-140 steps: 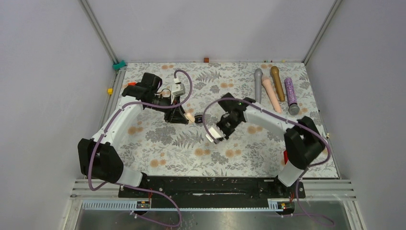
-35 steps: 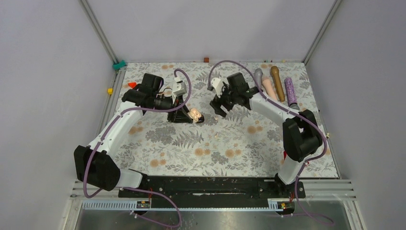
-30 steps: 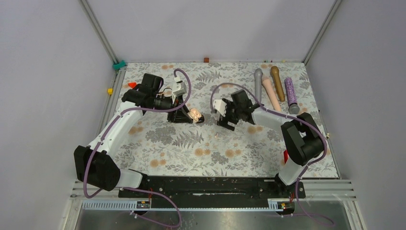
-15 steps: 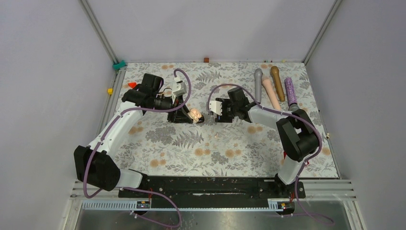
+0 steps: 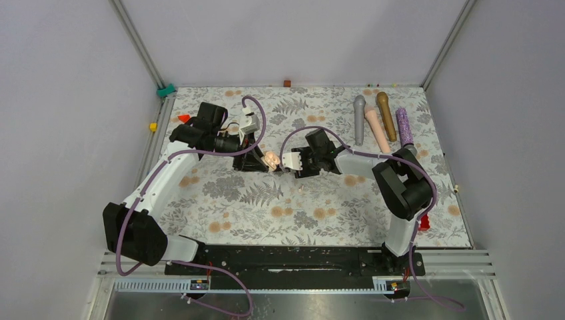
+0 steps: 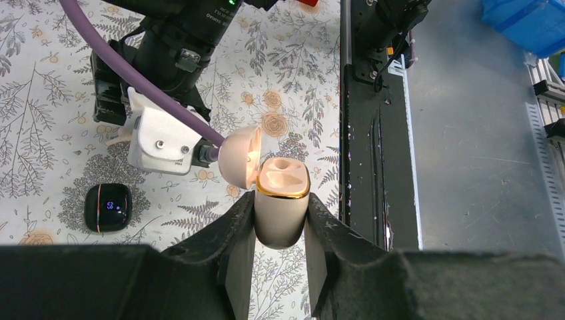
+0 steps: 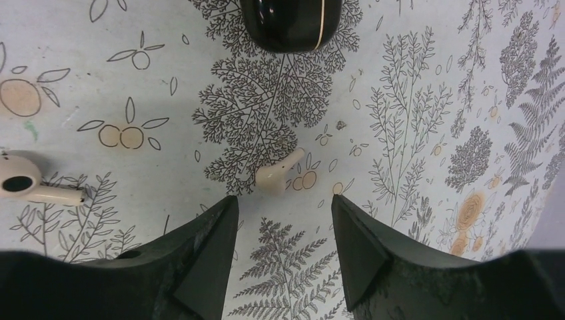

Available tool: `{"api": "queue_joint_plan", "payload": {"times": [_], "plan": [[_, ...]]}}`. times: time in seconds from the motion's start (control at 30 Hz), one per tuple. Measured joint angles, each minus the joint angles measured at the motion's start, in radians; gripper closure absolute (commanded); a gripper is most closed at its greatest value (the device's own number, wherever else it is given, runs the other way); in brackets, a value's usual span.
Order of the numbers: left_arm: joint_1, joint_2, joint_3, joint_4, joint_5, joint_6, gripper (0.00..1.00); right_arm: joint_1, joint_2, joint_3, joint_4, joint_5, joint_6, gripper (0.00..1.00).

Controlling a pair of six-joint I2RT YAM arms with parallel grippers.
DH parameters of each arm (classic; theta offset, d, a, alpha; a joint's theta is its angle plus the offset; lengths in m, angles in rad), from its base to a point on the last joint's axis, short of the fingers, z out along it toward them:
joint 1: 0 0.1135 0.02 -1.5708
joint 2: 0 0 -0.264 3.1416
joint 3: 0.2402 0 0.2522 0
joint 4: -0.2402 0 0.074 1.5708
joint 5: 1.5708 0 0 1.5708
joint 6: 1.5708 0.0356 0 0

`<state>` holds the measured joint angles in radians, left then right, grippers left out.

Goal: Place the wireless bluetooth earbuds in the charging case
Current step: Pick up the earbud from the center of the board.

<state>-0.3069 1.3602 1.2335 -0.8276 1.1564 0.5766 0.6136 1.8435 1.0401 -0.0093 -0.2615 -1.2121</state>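
Observation:
My left gripper (image 6: pixel 281 200) is shut on the charging case (image 6: pixel 282 217), a cream-pink case with a gold rim. It holds the case upright above the table with the lid (image 6: pixel 241 157) open; the two hollows look empty. In the top view the case (image 5: pixel 271 159) is at mid-table. My right gripper (image 7: pixel 283 200) is open and empty, pointing down just right of the case (image 5: pixel 303 168). One cream earbud (image 7: pixel 280 175) lies on the cloth just ahead of its fingertips. The other earbud (image 7: pixel 26 187) lies at the far left of the right wrist view.
A black earbud case (image 7: pixel 291 23) with a lit display (image 6: pixel 107 207) lies on the cloth near the earbuds. Several long cylinders, grey (image 5: pixel 359 117), pale pink (image 5: pixel 378 130), brown (image 5: pixel 386 115) and purple (image 5: pixel 405 130), lie at the back right. A black base rail (image 6: pixel 373 133) runs along the near edge.
My right arm has come down a little farther back over the table and now sits close beside the held case. My left arm and the case have stayed still.

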Motion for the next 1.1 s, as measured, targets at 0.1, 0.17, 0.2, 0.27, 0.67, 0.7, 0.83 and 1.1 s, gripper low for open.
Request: {"api": "queue_joint_plan", "payload": {"times": [0.1, 0.17, 0.2, 0.27, 0.67, 0.7, 0.83, 1.1], "plan": [[0.000, 0.000, 0.000, -0.002, 0.000, 0.000, 1.00, 0.002, 0.011, 0.012, 0.001, 0.013, -0.012, 0.41], [0.000, 0.000, 0.000, -0.002, 0.000, 0.000, 1.00, 0.003, 0.012, 0.012, 0.000, 0.014, -0.021, 0.42], [0.000, 0.000, 0.000, -0.002, 0.000, 0.000, 1.00, 0.004, 0.013, 0.012, 0.000, 0.014, -0.026, 0.43], [0.000, 0.000, 0.000, -0.002, 0.000, 0.000, 1.00, 0.008, 0.016, 0.013, 0.000, 0.016, -0.037, 0.43], [0.000, 0.000, 0.000, -0.002, 0.000, 0.000, 1.00, 0.035, 0.050, 0.049, -0.012, 0.039, -0.084, 0.60], [0.000, 0.000, 0.000, -0.002, 0.000, 0.000, 1.00, 0.035, 0.055, 0.057, -0.017, 0.042, -0.084, 0.63], [0.000, 0.000, 0.000, -0.002, 0.001, 0.000, 1.00, 0.036, 0.065, 0.069, -0.035, 0.045, -0.085, 0.69], [0.000, 0.000, 0.000, -0.002, 0.007, 0.000, 1.00, 0.037, 0.047, 0.069, -0.079, 0.058, -0.070, 0.73]]}}
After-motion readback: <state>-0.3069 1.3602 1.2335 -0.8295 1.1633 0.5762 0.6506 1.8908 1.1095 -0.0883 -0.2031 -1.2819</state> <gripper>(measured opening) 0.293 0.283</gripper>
